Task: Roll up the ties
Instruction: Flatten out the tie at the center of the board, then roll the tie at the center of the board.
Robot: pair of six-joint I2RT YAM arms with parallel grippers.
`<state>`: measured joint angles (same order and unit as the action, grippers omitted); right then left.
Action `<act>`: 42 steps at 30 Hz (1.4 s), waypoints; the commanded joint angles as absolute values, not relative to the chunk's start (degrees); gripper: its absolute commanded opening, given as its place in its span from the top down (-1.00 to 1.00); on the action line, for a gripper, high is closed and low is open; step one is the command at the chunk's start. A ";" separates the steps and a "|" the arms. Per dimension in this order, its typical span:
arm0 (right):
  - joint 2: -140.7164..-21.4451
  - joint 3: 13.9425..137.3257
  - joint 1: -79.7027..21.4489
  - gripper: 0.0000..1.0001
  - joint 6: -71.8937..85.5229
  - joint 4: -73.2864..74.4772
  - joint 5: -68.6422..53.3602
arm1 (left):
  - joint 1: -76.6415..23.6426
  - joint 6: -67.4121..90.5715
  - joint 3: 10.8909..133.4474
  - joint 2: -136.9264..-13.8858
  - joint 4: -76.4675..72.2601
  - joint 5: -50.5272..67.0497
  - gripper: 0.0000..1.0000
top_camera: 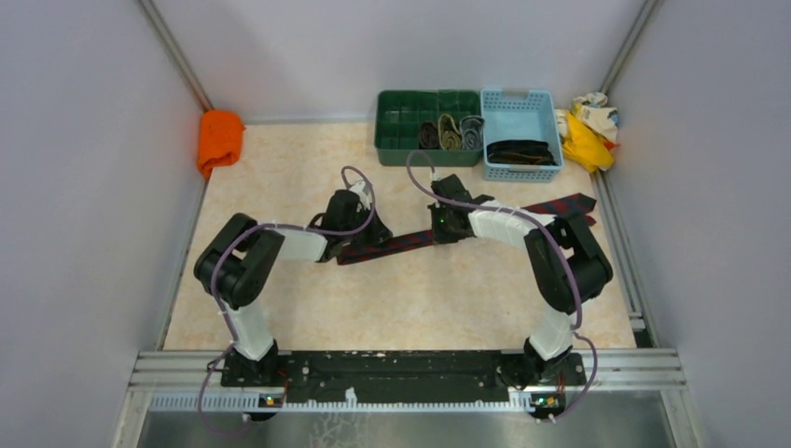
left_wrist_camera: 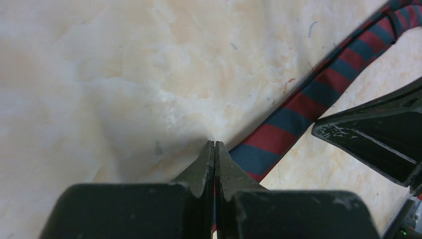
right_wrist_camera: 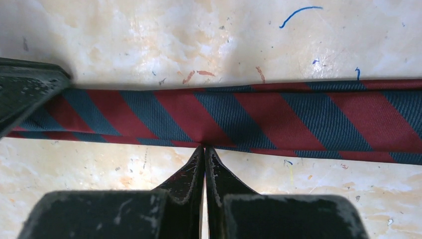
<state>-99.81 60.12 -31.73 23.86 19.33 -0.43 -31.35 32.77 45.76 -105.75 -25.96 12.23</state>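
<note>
A dark red and navy striped tie [top_camera: 403, 244] lies flat, slanting across the table toward the right [right_wrist_camera: 278, 117]. My left gripper [top_camera: 348, 240] is shut at the tie's left end; its tips [left_wrist_camera: 215, 143] rest beside the tie's edge [left_wrist_camera: 298, 107], and a sliver of fabric shows in the slit between the fingers. My right gripper [top_camera: 447, 228] is shut too, with its tips [right_wrist_camera: 204, 146] touching the tie's near edge around mid-length. Each gripper's fingers show in the other's wrist view. Three rolled ties [top_camera: 451, 133] sit in a green bin [top_camera: 396, 121]. Dark ties [top_camera: 519, 151] lie in a blue basket [top_camera: 519, 114].
An orange cloth [top_camera: 219, 140] lies at the back left by the wall. Yellow and cream rags [top_camera: 589, 126] are heaped at the back right beside the basket. Grey walls close the table on three sides, and a metal rail runs along the near edge.
</note>
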 commanded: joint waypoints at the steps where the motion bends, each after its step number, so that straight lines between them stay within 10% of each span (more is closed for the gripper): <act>1: -95.38 59.89 -32.90 1.00 22.12 19.27 -0.20 | -30.58 31.80 42.57 -101.53 -13.55 3.92 1.00; 7: -89.97 61.26 -37.91 0.96 22.52 20.62 6.16 | -30.57 33.70 39.12 -76.74 -4.61 -10.78 1.00; 18: -103.28 79.93 -54.63 0.24 21.06 25.24 12.73 | -31.05 36.53 36.83 -28.37 12.74 -28.64 1.00; 24: -119.30 98.09 -59.06 -0.09 20.84 30.04 10.40 | -30.98 35.98 39.28 -24.51 17.67 -30.16 1.00; 42: -129.41 106.86 -62.53 -0.01 22.54 35.75 11.34 | -31.00 35.20 39.46 -21.69 18.94 -30.59 1.00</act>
<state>-127.37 104.40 -60.64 21.65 34.74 10.61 -30.87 35.97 38.74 -22.00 18.50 -30.09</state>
